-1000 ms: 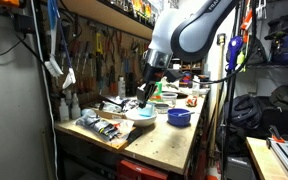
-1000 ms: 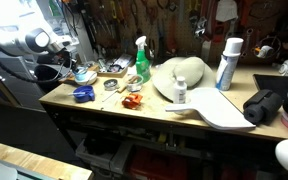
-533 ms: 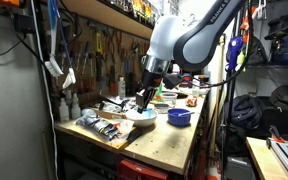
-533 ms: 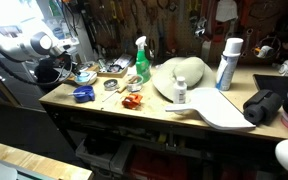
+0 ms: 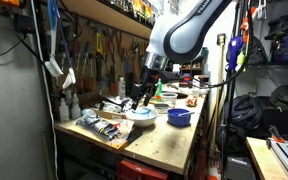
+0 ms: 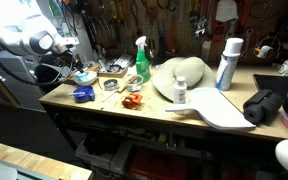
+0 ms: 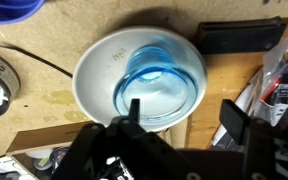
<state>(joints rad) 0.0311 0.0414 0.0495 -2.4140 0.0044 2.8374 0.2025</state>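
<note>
A white bowl (image 7: 96, 70) sits on the wooden bench with a clear blue cup (image 7: 162, 85) lying inside it. In the wrist view my gripper (image 7: 184, 115) hangs just above them, open. One fingertip (image 7: 134, 107) is over the cup's near rim and the other is out over bare wood beside the bowl. Nothing is between the fingers. In both exterior views the gripper (image 5: 141, 96) (image 6: 78, 63) hovers a little above the bowl (image 5: 140, 116) (image 6: 85, 77), near the bench's end.
A blue tub (image 5: 179, 117) (image 6: 83, 95) stands near the bowl. Further along the bench stand a green spray bottle (image 6: 142, 62), an orange object (image 6: 132, 101), a pale hat-like shape (image 6: 181, 78) and a white bottle (image 6: 227, 63). Paint tubes (image 5: 102, 127) lie near the bench edge. A tool wall rises behind.
The jaws have gone from shut to open over the bowl, letting go of the blue cup, which now rests in the bowl. The gripper has moved slightly sideways.
</note>
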